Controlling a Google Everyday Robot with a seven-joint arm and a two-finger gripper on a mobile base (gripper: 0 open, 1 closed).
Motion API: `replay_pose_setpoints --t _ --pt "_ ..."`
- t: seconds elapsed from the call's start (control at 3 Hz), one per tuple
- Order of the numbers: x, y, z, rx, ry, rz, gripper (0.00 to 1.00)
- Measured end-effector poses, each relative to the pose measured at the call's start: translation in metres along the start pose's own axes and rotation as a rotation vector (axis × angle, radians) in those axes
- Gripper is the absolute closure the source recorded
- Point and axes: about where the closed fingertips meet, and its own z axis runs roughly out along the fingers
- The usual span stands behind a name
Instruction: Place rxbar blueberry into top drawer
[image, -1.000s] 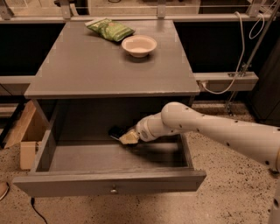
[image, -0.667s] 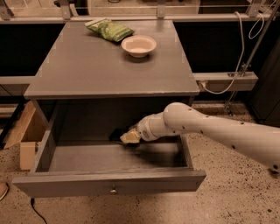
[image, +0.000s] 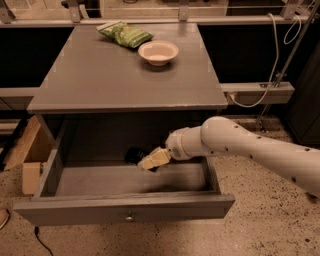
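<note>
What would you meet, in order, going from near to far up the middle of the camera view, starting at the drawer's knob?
knob on the top drawer front → gripper, low inside the open drawer → bowl on the tabletop → green snack bag

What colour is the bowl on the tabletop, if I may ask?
The bowl is pale cream, camera view; the gripper is inside the top drawer.
</note>
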Motion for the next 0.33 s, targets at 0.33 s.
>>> replay_pose_setpoints --t 0.33 --pt "-0.0112 0.0047 -0.0576 0.061 -0.033 0.005 0.00"
